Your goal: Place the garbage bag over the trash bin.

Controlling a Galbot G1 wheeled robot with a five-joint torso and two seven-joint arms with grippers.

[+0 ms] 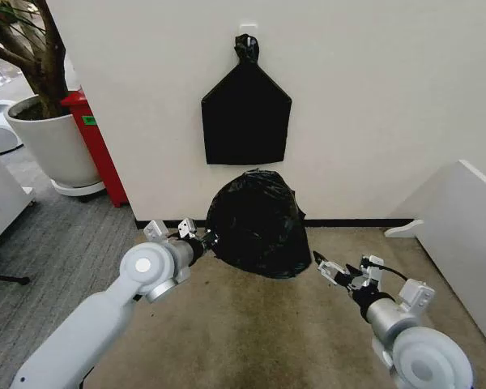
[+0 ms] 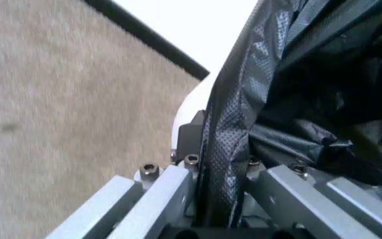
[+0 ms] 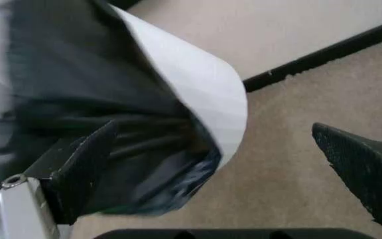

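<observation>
Left hand (image 1: pixel 204 239) is clenched on a fold of the garbage bag (image 1: pixel 257 223), which drapes over the trash bin (image 3: pixel 198 84) on the floor against the wall just ahead of it. Right hand (image 1: pixel 328 269) hangs released just beside the bag's other side, fingers (image 3: pixel 363 169) apart, not touching

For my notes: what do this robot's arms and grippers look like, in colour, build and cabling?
Both arms are smooth, pale grey-white tubes with round disc-capped joints. The left gripper has silver metal finger bars with hex screws. The right gripper carries black, textured, wedge-shaped fingertips on a silver and black body, with a thin black cable looping at its wrist.
</observation>
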